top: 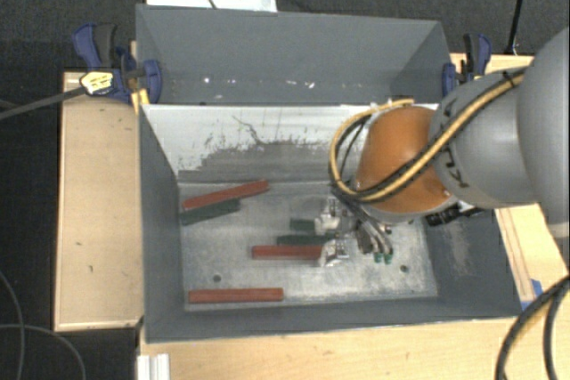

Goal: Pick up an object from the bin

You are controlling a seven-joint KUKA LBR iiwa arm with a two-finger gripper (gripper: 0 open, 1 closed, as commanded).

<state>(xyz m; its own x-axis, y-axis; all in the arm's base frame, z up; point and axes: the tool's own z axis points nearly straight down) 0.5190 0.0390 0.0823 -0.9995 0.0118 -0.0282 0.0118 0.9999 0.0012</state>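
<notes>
I am looking down at the gripper (338, 243), which is hanging low over the bin (160, 218) floor, a little right of the frame's centre, under the arm's orange cover (396, 160). It is sitting at the right end of the middle red bar (283, 252), which is lying flat just below centre. I am not able to tell whether the gripper is spread or pressed together, or whether it is pinching anything, because the wrist hardware is crowding that spot.

Just above that bar a dark green bar (298, 238) is lying alongside it. A second green bar (305, 225) is lying close above, and both are running right towards the gripper. A small green bit (385, 256) is showing just right of the gripper; I cannot tell what it is.

Towards the left, an upper red bar (224, 191) is lying tilted, with a left green bar (212, 209) touching its lower side. A lower red bar (236, 295) is lying by the near wall, at lower left.
</notes>
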